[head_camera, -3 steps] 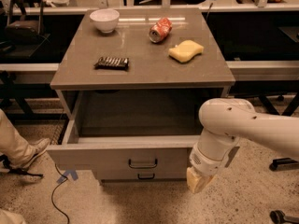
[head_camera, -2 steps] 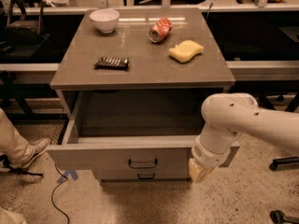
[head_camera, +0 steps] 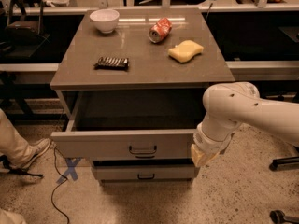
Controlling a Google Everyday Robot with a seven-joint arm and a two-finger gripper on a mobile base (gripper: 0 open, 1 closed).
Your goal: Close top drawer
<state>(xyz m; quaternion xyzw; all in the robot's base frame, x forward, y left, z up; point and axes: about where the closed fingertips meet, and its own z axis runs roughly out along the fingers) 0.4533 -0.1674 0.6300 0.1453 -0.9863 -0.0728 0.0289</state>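
Since a second ago the gripper [head_camera: 202,155] has risen a little along the right end of the drawer front, and the top drawer [head_camera: 112,145] has slid partway in, though it still stands well out of the cabinet [head_camera: 140,73]. Whether the gripper is open or closed cannot be told; its pale tip sits at the right end of the tall front panel, seemingly touching the outer face, though contact is hard to confirm from this angle. The drawer lies left of and behind the gripper, its long axis running side to side across the view, so I judge the push must go straight back into the cabinet, away from the camera. The loop handle [head_camera: 143,150] is at mid-panel, well left of the gripper. Below it a shorter drawer [head_camera: 145,172] sits nearly shut. On the cabinet top rest a white bowl [head_camera: 104,20], a red can [head_camera: 160,30] on its side, a yellow sponge [head_camera: 186,50] and a dark wrapped bar [head_camera: 111,62]; no lettering on the can or bar can be read.
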